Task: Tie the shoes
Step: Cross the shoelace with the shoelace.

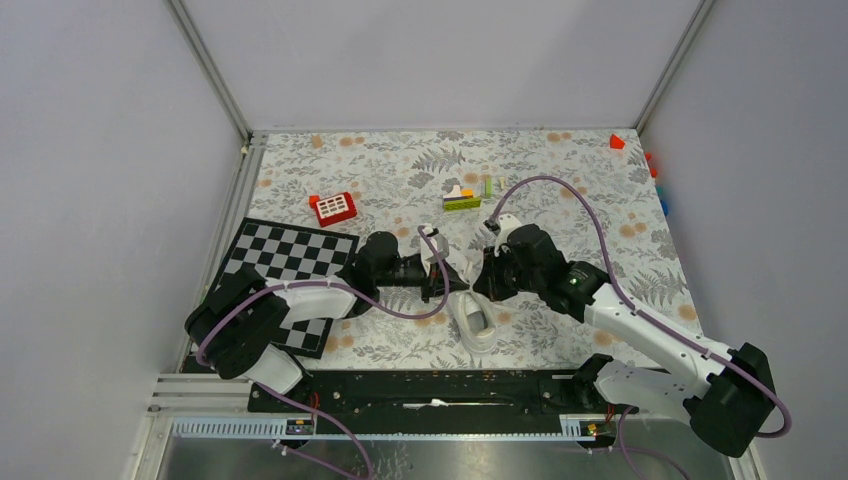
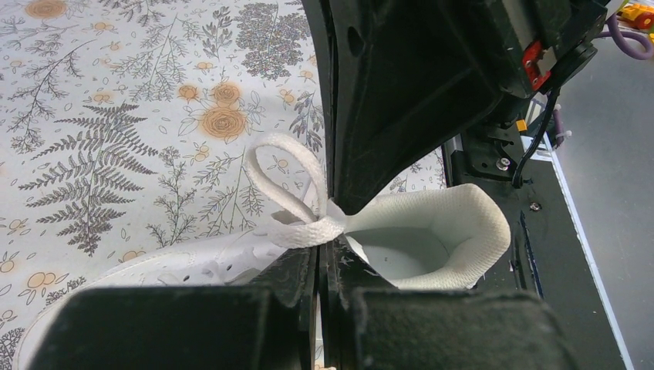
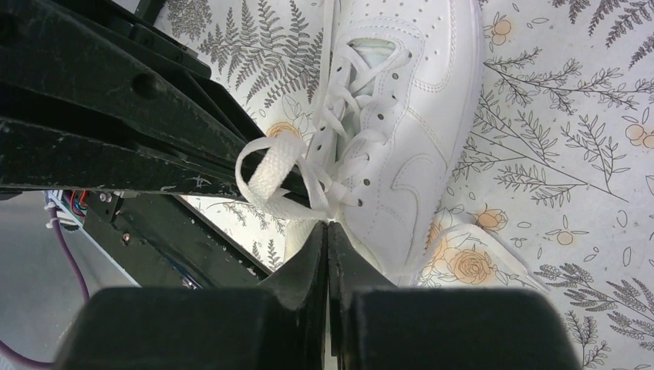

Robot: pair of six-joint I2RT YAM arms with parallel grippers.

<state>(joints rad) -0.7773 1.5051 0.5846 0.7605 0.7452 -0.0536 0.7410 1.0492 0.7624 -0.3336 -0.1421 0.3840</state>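
A white sneaker [image 1: 476,322] is seen lying on the flower-patterned bench [image 1: 560,180], just in front of the arm bases and between the two arms. Its white laces [image 3: 266,176] are threaded through the eyelets, and one loop is raised clear of the shoe. The left gripper [image 2: 319,248] is pressed together, and a flat strand of the laces is pinched at its tips, close to the heel opening. The right gripper [image 3: 328,233] is likewise pressed together on the laces, just where the loop meets the crossed strands. In the top view the two grippers are seen tip to tip above the shoe, nearly touching. Whether a knot has been pulled tight cannot be told. A checkerboard [image 1: 285,262] is laid on the left side of the bench, a red block [image 1: 333,207] is placed beyond it, and some coloured blocks [image 1: 462,198] are set farther back.
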